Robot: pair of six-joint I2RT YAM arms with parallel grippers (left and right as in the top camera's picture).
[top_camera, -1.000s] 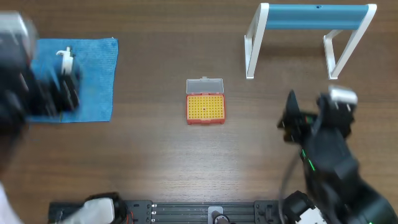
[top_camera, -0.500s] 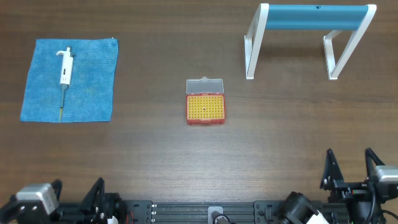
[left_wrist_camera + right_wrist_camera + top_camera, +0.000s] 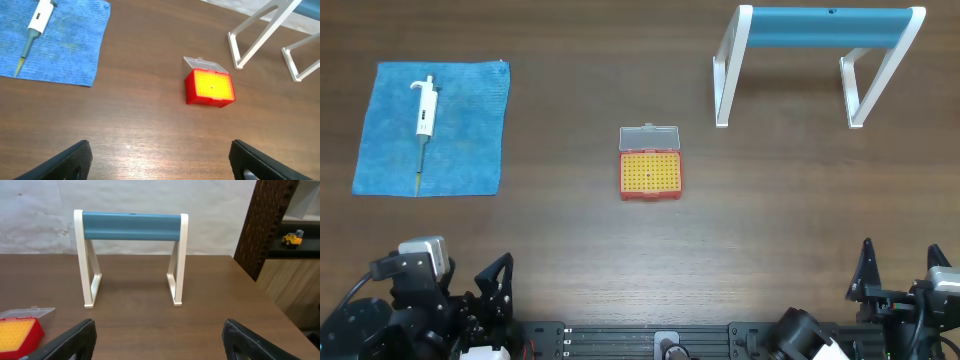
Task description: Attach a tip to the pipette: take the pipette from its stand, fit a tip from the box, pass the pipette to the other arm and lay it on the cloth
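Pipette and yellow tip lie together on the blue cloth, well ahead of the left gripper and far across the table from the right gripper. Both grippers hang high near their bases with fingers spread wide and nothing between them. The tip box sits open between the two, well clear of either, and the stand is bare, ahead of the right gripper. By how things lie, the task looks finished. As for handling, the pipette looks light and rigid, a smooth plastic body that could slip or roll between flat fingers. The best hold is likely across the thick white upper body, just below the hooked finger rest, where the fingers get the widest surface. The narrow lower shaft is a poorer choice, and the tip poorer still — it appears thin, held on only by a push fit, and probably bends or pops off if pinched or knocked. The cloth beneath is soft and may bunch under fingers that come down too deep.
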